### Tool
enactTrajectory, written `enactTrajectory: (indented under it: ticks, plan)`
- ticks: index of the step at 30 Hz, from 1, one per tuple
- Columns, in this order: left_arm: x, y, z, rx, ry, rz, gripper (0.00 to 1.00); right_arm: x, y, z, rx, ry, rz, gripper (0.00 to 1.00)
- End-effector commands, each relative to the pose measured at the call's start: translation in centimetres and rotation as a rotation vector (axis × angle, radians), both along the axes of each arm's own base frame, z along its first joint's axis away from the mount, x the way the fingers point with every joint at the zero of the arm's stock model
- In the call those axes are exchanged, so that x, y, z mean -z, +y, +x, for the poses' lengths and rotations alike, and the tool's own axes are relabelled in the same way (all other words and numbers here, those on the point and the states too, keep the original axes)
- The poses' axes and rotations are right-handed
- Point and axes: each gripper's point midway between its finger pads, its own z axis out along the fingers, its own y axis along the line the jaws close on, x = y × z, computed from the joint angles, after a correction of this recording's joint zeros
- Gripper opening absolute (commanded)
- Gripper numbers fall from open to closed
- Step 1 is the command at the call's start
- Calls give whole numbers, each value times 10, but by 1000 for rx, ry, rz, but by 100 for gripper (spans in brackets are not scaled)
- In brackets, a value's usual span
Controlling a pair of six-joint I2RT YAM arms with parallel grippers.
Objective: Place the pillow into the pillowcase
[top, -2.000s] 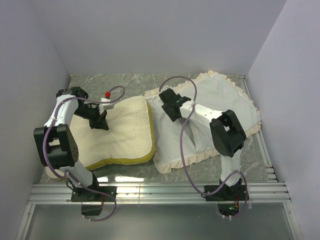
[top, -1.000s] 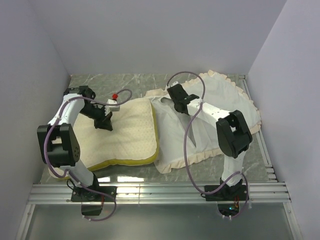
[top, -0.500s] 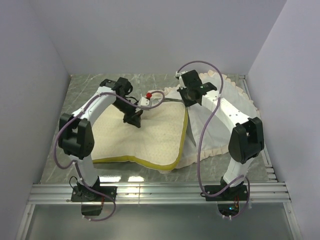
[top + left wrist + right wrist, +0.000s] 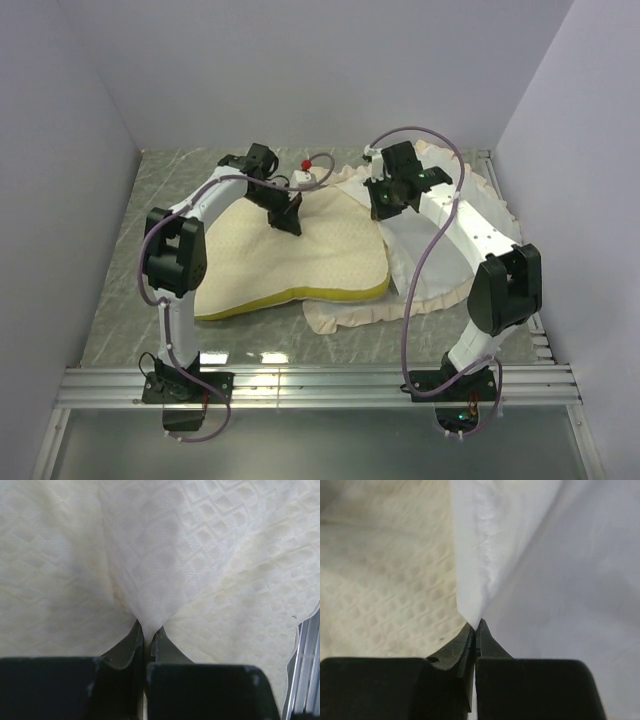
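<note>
Tabletop [image 4: 150, 190] largely under pillow [image 4: 320, 250], pillowcase [image 4: 445, 275].

There are 1 pillow [image 4: 300, 265], 1 pillowcase [image 4: 350, 315], and 2 grippers: left gripper [image 4: 147, 632] and right gripper [image 4: 477, 625].

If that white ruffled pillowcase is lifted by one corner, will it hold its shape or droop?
Probably droop: where the right gripper pinches it, the pillowcase folds into a sharp peak. It looks thin, so likely light. Its ruffled trim lies wavy, so it may bunch when pushed.
</note>
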Motion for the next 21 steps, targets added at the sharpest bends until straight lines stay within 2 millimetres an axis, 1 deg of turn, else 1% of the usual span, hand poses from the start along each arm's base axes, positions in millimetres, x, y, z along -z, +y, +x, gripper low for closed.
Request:
enactTrajectory:
  ticks: [1,2,3,4,5,6,7,8,9,10,11,12,13,14,15,16,17,18,19,20,21]
  plan:
    - [-66,-36,35,-74,-94,-209,0,-8,11,-14,-53,19,68,0]
    - [-67,-36,42,-138,-78,-195,0,-7,13,-16,-61,29,72,0]
    - [-73,-36,47,-169,-97,-203,0,-8,15,-16,-71,26,79,0]
    - [-82,-43,62,-222,-143,-229,0,-9,16,-16,-75,29,86,0]
    - [-69,-36,72,-299,-171,-172,0,-12,18,-13,-73,23,90,0]
    - [-71,-36,79,-339,-208,-173,0,-14,17,-11,-68,18,86,0]
    - [-69,-41,89,-412,-227,-171,0,-15,17,-9,-64,16,84,0]
    - [-54,-34,97,-483,-239,-117,0,-15,18,-5,-58,16,82,0]
    - [-38,-33,103,-521,-217,-84,0,-19,20,-1,-54,3,86,0]
    - [-30,-33,107,-582,-190,-74,0,-20,19,2,-44,3,82,0]
    - [-21,-29,111,-626,-180,-58,0,-15,20,4,-34,18,80,0]
    - [-9,-24,115,-672,-172,-29,0,-18,21,8,-27,13,82,0]
    - [-3,-23,115,-693,-155,-26,0,-16,19,9,-21,22,75,0]
    - [4,-25,109,-684,-133,-32,2,-12,18,11,-8,29,63,0]
    - [2,-29,102,-650,-107,-57,22,-9,16,12,-1,34,50,4]
    - [-1,-30,97,-618,-101,-73,32,-5,11,10,13,49,31,15]
    - [-2,-31,85,-571,-77,-85,40,0,2,8,35,56,0,20]
    - [-24,-35,71,-485,-64,-157,53,2,-3,5,44,62,-10,25]
    - [-33,-34,64,-417,-105,-178,59,3,-9,2,57,65,-9,42]
    - [-45,-30,47,-368,-109,-188,66,3,-21,-4,77,71,-2,49]
    - [-52,-29,35,-312,-116,-200,68,2,-28,-7,88,69,-2,53]
